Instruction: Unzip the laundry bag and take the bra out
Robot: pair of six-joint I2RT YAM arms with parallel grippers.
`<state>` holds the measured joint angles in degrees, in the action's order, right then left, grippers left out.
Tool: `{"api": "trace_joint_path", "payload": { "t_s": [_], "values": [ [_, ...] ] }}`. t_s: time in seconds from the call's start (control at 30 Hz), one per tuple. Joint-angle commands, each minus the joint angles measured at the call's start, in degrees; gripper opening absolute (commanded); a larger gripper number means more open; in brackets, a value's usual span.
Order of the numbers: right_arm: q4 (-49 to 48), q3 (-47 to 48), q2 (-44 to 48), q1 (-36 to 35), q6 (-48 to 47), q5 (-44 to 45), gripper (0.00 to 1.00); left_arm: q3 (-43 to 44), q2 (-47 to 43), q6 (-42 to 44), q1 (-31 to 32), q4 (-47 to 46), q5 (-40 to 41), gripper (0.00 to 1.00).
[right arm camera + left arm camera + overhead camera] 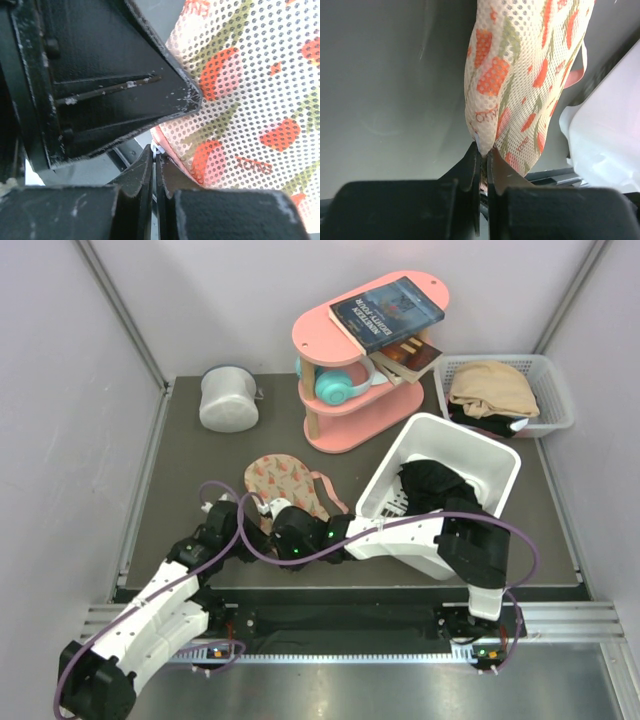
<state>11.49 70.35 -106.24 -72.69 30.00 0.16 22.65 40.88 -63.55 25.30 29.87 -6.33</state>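
**Both claws pinched on the near end of the laundry bag**

At the near edge of the dark table mat (190, 465), the two arms reach in and meet at one spot. The left gripper (483, 151) has its fingers pressed together on the near edge of the laundry bag (285, 478), with mesh fabric caught between the tips. The right arm lies across the table from right to left. The right gripper (155, 150) is pinched just as tightly on a small white tab (156, 147) at the bag's pink-trimmed rim. In the right wrist view, the black body of the left gripper sits right beside it, almost touching.

The bag lies flat on the mat, left of centre, running away from the grippers. It is beige-pink mesh printed with red and green motifs. A pink strap loop (326, 490) sticks out along its right side. Whether the zip has been opened at all cannot be told.

Just to the right of the bag, a white slotted bin (470, 465) is tipped on its side under the right arm.

Farther back on the left stands a white-grey cylindrical container (229, 398). At centre back is a pink two-tier shelf (330, 430) with a dark book (388, 312) on top, more books (412, 356) on the tier below, and teal headphones (338, 388). In the far right corner, a white basket (555, 390) holds a beige garment (493, 387).
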Motion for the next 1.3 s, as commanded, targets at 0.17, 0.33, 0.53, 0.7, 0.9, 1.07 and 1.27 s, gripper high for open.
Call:
{"api": "trace_joint_path", "payload": {
  "t_s": [0.17,0.33,0.53,0.7,0.9,1.07,1.27],
  "values": [
    [-1.47,-3.37,6.12,2.37,3.75,1.77,0.0,2.03,-0.98,1.67,0.19,1.33,5.88,0.0],
    [-0.94,-7.85,9.11,3.51,5.07,3.88,0.0,3.89,-0.45,4.57,-0.6,4.05,8.61,0.0],
    [-0.94,-10.93,11.84,4.31,5.6,5.29,0.0,4.68,-0.37,7.21,-3.94,4.41,7.04,0.0],
    [-1.2,-10.94,12.19,4.31,4.9,5.02,0.0,5.03,1.38,12.12,-10.96,2.31,1.15,0.0],
    [-0.94,-6.02,10.0,3.61,2.44,1.78,0.0,8.1,9.54,19.06,-18.26,-1.73,-4.48,0.0],
    [-0.5,-2.24,6.31,1.94,1.12,0.1,0.0,14.95,17.73,23.29,-20.9,-2.27,-2.81,0.0],
    [-0.41,3.56,1.3,1.23,0.15,-5.17,0.0,18.13,18.37,24.97,-22.31,0.98,-3.16,0.47]
  ]
}}
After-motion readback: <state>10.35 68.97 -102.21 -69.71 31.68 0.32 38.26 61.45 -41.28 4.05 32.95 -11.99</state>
